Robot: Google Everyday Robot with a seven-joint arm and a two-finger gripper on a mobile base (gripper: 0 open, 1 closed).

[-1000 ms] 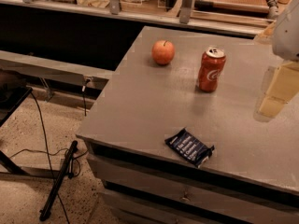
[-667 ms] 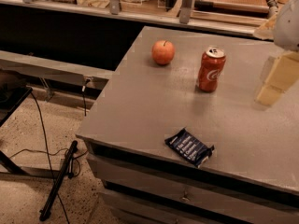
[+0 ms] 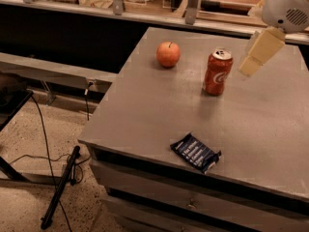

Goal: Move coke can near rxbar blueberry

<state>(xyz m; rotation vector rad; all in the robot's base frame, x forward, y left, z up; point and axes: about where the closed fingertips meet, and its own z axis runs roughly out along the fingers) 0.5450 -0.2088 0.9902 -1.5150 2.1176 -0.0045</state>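
The coke can point(image 3: 217, 73), red with white script and a silver top, stands upright at the back middle of the grey table point(image 3: 145, 110). The rxbar blueberry point(image 3: 195, 152), a flat dark navy bar with white text, lies near the table's front edge, well in front of the can. My gripper point(image 3: 250, 65), cream-coloured under a white wrist, hangs above the table just to the right of the can's top, apart from it and holding nothing that I can see.
An orange-red apple point(image 3: 168, 54) sits to the left of the can. A counter edge with metal posts point(image 3: 192, 4) runs behind the table. A dark pole point(image 3: 60, 187) and cables lie on the floor at the left.
My gripper has moved up and to the left, closer to the coke can. The can, the apple and the bar have not moved.
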